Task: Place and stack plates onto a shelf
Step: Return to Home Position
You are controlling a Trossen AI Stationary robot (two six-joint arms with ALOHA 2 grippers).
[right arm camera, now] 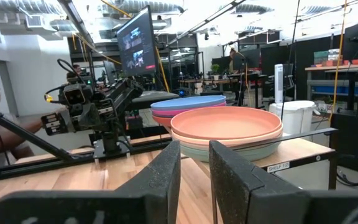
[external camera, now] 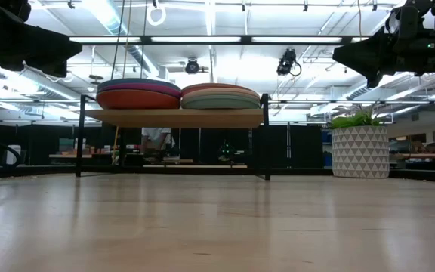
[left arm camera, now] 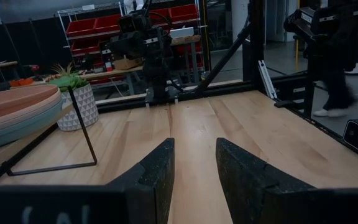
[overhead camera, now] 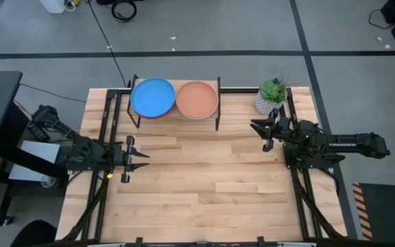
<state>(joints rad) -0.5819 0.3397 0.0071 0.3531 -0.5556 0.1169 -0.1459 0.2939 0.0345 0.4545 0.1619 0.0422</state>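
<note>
**Evidently all stacked: plates are sitting on the shelf, both arms are hanging clear**

Two stacks of plates are resting side by side on the shelf [overhead camera: 176, 117] at the far edge of the table [overhead camera: 204, 192]. The bright blue plate [overhead camera: 152, 96] is topping the stack nearer the left arm, with an orange plate [external camera: 138, 100] lying at its bottom in the low view. The terracotta plate [overhead camera: 197, 99] is capping the other stack, nearer the potted plant [overhead camera: 271, 96]. The stacks are touching or nearly touching at their rims.

The left gripper [overhead camera: 142, 158] is hovering over the table's left side, well apart from the shelf and pointing across the table. Its fingers [left arm camera: 157, 171] are standing a narrow gap apart and gripping nothing. The right gripper [overhead camera: 256, 126] is hanging over the right side, beside the plant and pointing toward the shelf. Its fingers [right arm camera: 163, 174] are likewise showing only a slim gap and carrying nothing.
</note>
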